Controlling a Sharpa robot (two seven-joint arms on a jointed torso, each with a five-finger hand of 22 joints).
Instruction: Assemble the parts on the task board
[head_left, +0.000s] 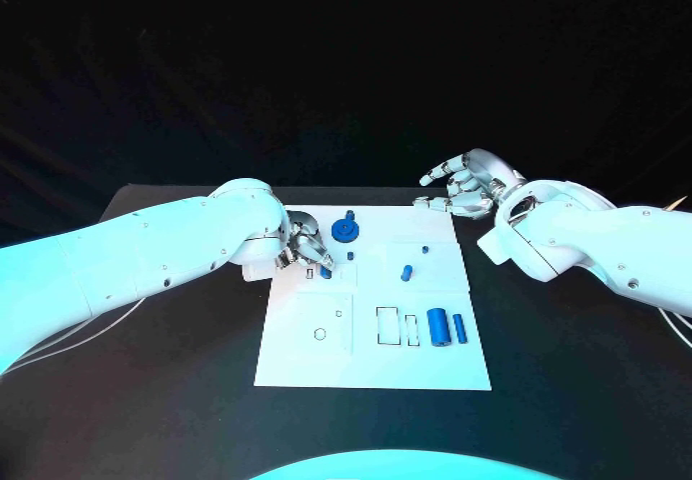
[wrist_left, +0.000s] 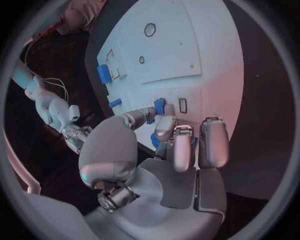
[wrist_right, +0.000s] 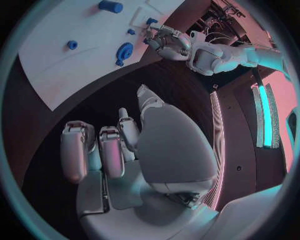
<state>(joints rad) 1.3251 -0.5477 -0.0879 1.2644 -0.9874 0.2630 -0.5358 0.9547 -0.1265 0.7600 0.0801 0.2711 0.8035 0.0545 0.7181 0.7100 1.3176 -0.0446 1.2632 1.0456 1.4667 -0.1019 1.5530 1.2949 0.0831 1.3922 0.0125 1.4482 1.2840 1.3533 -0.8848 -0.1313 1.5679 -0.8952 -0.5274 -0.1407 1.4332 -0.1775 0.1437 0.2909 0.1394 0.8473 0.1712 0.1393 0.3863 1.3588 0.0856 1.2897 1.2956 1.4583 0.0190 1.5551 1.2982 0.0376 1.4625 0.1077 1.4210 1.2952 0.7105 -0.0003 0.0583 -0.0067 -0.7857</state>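
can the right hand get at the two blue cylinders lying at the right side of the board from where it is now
Probably yes. The right hand hovers open past the task board's far right corner, holding nothing, and the blue cylinders lie uncovered near the right edge, nothing between; the left hand works across the board.

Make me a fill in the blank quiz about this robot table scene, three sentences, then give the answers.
1. The task board on the black table is coloured ____.
2. The hand reaching onto the board's far left part, fingers down by a small blue part, is the robot's ____ hand.
3. The right hand hovers off the board's far right corner and holds ____.

Missing words: white; left; nothing
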